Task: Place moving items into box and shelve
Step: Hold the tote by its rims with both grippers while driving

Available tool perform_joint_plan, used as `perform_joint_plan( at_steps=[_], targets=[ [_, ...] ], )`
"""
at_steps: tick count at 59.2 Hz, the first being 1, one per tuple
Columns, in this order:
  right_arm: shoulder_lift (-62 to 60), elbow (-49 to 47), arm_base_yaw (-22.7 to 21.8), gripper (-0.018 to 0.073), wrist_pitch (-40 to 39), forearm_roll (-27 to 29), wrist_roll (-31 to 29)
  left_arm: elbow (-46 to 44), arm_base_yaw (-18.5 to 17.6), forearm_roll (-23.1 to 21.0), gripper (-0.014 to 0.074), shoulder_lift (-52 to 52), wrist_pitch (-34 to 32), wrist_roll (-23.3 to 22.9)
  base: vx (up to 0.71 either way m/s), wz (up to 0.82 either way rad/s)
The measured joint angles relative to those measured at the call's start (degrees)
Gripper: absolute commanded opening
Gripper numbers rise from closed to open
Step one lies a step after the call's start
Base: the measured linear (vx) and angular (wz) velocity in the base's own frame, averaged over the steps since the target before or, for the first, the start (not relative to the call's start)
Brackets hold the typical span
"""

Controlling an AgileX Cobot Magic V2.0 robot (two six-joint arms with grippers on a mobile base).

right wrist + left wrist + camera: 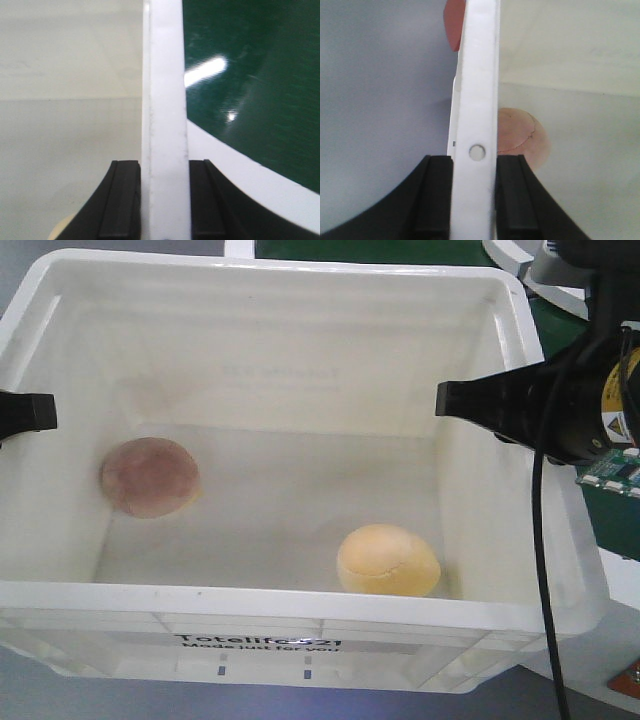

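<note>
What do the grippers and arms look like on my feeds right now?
Both grippers have matte black fingers with grooved pads: left gripper, right gripper. The front view shows the right arm's black wrist housing carrying a yellow warning label, a loose black cable and a green circuit board.

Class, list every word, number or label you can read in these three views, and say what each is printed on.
"Totelife 521": black print on the white box's front outer wall, tops clipped by the rim.
"Made just for you": smaller line directly beneath.
Faint print on the box's far wall: too pale to read.
Yellow label on the right arm: too small to read.
Wrist views: no text.
</note>
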Motion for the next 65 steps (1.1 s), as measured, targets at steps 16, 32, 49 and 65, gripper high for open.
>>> perform_joint_plan(
  at_steps=[16, 32, 49, 65],
  targets=[
    [0.0, 0.0, 0.0, -0.0011, 0.0, 0.0, 0.05, 0.0, 0.0, 0.0, 0.0109, 0.0, 0.0, 0.0, -0.09, 0.42],
    [0.0, 0.0, 0.0, -0.0011, 0.0, 0.0, 0.1, 0.0, 0.0, 0.0, 0.0109, 0.0, 0.0, 0.0, -0.1, 0.45],
    [0.0, 0.0, 0.0, -0.0011, 0.0, 0.0, 0.1, 0.0, 0.0, 0.0, 0.0109, 0.0, 0.0, 0.0, -0.12, 0.49],
    [0.0, 0.0, 0.0, -0.0011, 0.05, 0.0, 0.1, 0.0, 0.0, 0.0, 0.0109, 0.0, 0.0, -0.02, -0.13, 0.5]
  ],
)
